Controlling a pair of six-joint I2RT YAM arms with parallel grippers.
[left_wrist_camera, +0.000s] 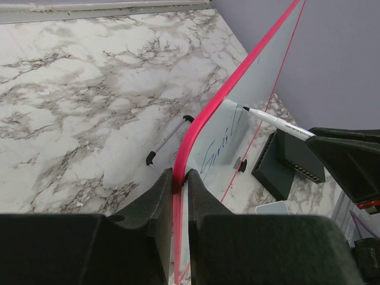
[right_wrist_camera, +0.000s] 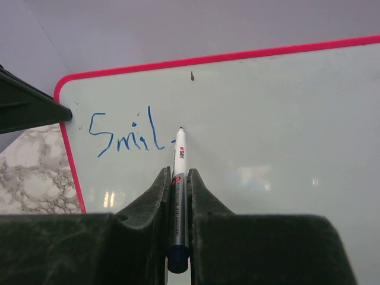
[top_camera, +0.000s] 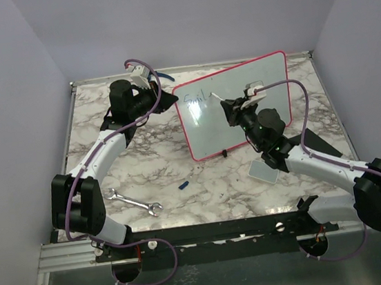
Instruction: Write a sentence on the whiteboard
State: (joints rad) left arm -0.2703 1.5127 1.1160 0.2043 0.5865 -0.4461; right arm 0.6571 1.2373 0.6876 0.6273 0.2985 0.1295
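Surface: marble-patterned worktop inside plain pale walls.
Whiteboard: propped upright near the far edge, leaning back a little; long axis along that edge, right end closer to the far right corner; writing face turned to the near edge.
Sentence: blue letters "Smil" and a short dash in the board's upper left corner, running left to right.
Left tool: pressed together on the red-pink frame at the board's left edge.
Right tool: pinching a marker, long axis toward the board, tip on the surface just right of the dash.
Right wrist view only: letters clearly legible.
Left wrist view only: board seen edge-on, a black-tipped foot behind it, marker from the side.
Top view only: wrench by the near left corner, small blue piece mid-worktop, grey pad beside the right arm.
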